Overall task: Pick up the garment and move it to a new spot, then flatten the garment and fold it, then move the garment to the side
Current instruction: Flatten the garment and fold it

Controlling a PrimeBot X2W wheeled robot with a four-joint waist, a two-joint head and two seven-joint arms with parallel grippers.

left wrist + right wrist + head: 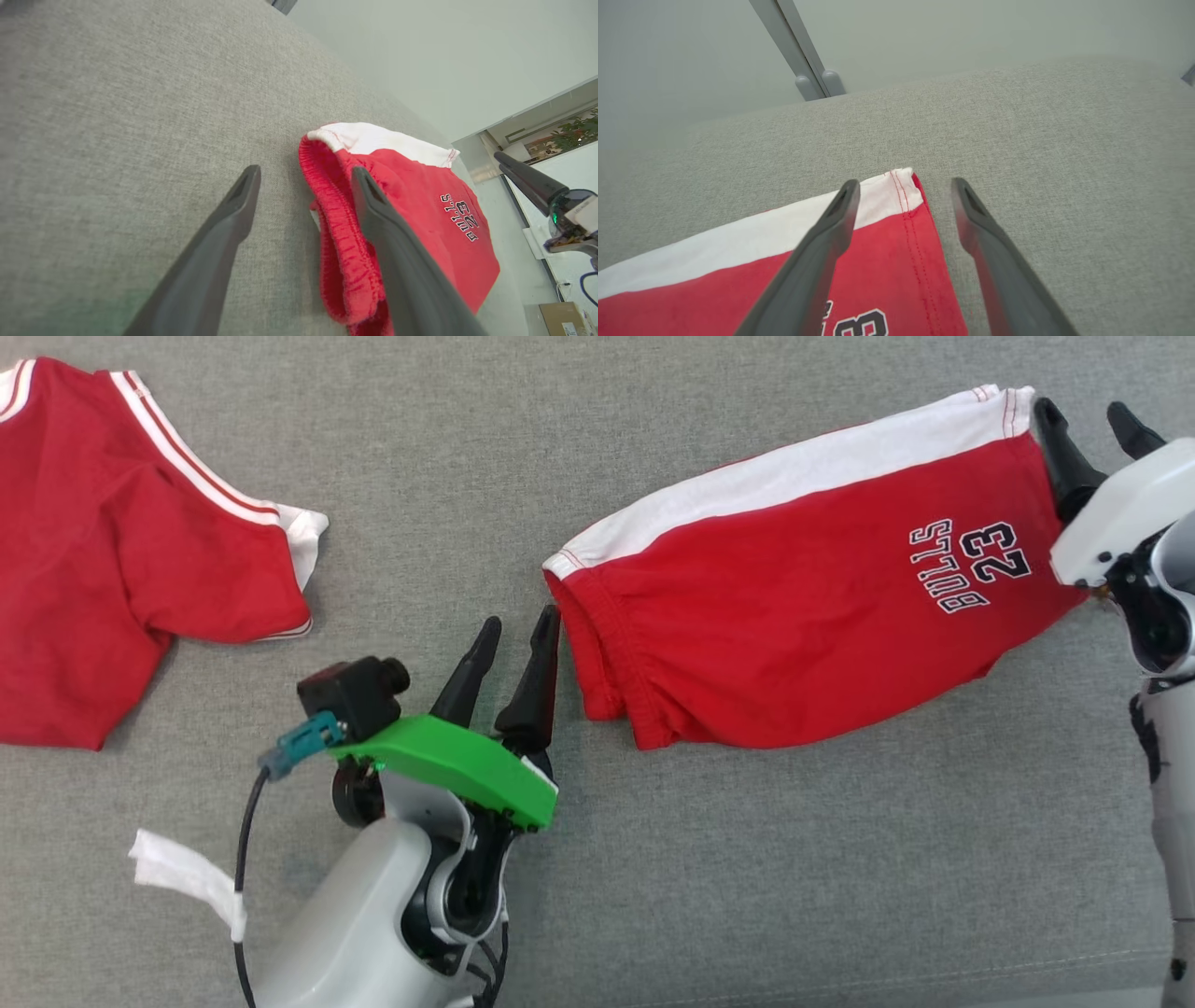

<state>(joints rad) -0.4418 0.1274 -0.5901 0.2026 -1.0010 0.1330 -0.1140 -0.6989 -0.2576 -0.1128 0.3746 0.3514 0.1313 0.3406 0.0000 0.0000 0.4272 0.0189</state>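
Note:
Red shorts [794, 607] with a white side stripe and "BULLS 23" lettering lie folded on the grey cloth surface, waistband toward the left. My left gripper [518, 635] stands open just left of the waistband [336, 219], one finger over its edge. My right gripper [1088, 425] is open at the hem end of the shorts [896, 233], one finger above the white stripe, the other over bare cloth. Neither holds anything.
A red T-shirt [112, 541] with white striped sleeve trim lies at the left of the grey surface [579, 896]. A white strip of tape [182, 877] hangs on the left arm's cable. A cardboard box [560, 319] stands on the floor beyond.

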